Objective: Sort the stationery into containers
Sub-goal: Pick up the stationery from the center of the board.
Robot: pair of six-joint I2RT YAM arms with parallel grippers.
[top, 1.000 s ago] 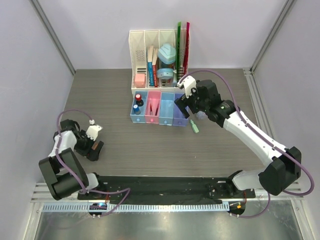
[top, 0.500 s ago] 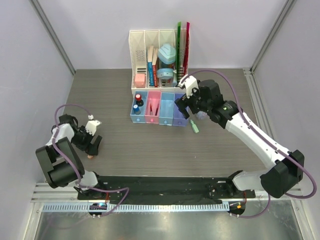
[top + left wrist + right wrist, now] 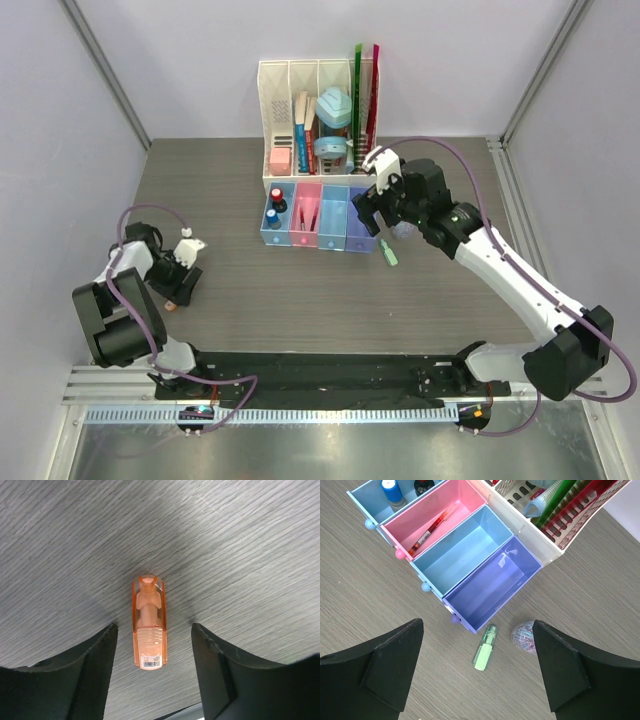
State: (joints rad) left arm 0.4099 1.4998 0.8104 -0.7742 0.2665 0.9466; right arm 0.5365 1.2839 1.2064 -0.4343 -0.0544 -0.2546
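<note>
Straddling the orange piece (image 3: 148, 625), the closing left pincer (image 3: 152, 630) has shifted slightly; right pincer (image 3: 477, 625) open.

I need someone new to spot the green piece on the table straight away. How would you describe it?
Start at the white rack at the back, then the row of four bins before it, ending in the purple bin. Just off that bin's front corner, on the table, lies the green piece: a stubby pale-green stick, unlike the round clear disc beside it.
</note>
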